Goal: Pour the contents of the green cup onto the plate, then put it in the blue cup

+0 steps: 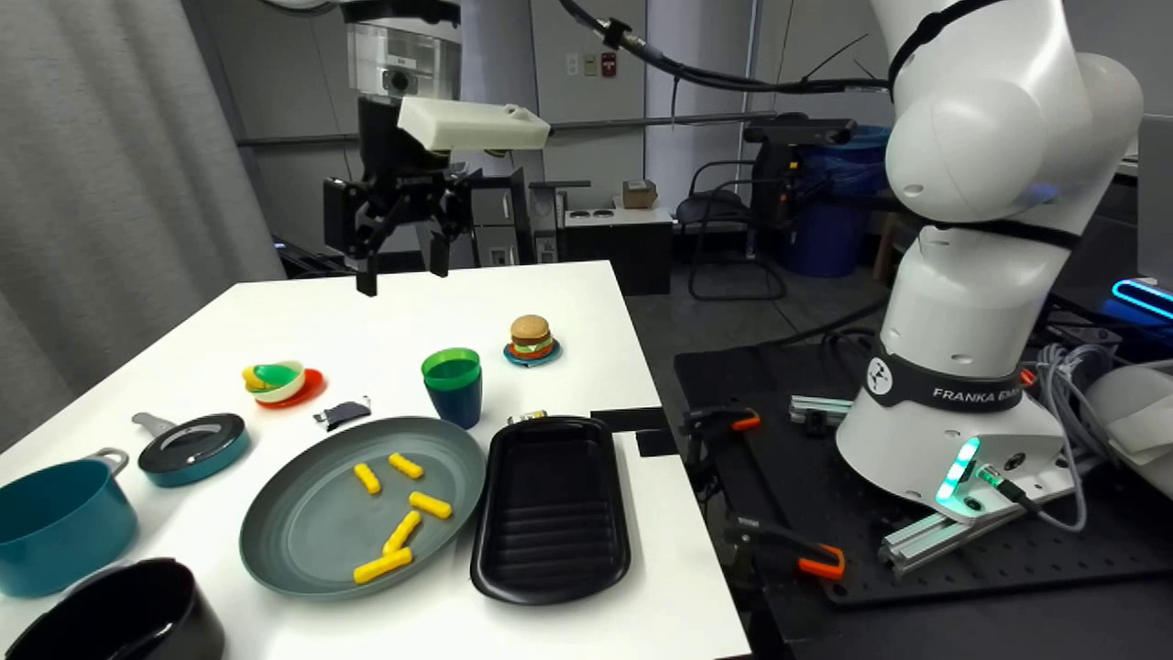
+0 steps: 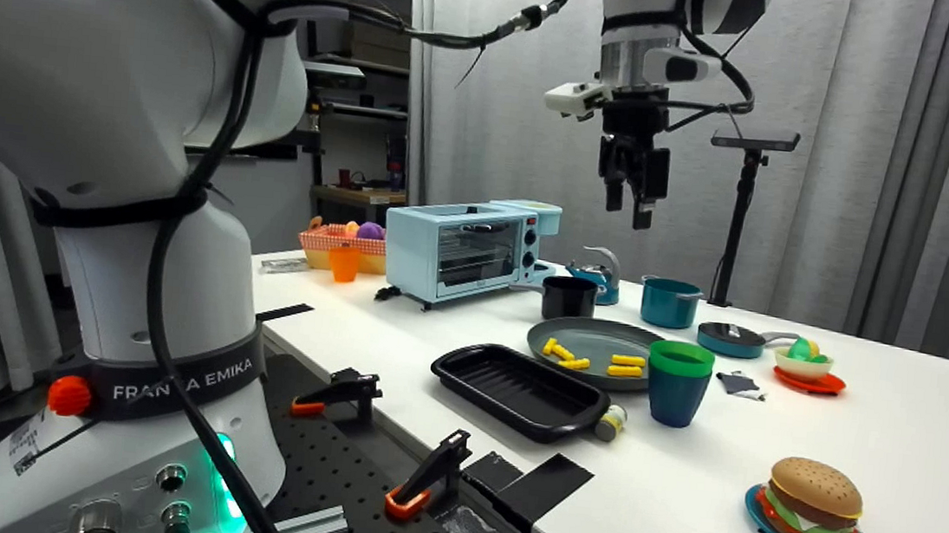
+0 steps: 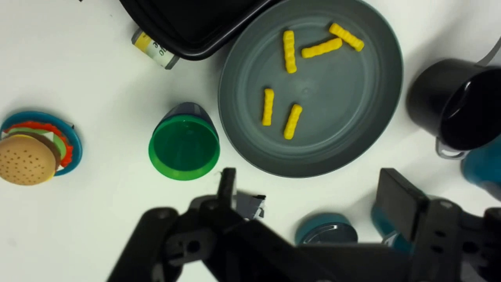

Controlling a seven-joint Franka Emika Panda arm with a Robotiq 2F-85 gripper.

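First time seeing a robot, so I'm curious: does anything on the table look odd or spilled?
A small can lies on its side beside the black tray; cans usually stand, so it looks perhaps toppled. Nothing looks spilled: the yellow fries lie on the plate.

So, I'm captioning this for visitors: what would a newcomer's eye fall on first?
Probably the five yellow sticks, bright against the wide grey-green plate they lie on. Next, likely the green cup nested upright in the blue cup, close beside that plate; then the open gripper, hanging over the white table with nothing in its grasp.
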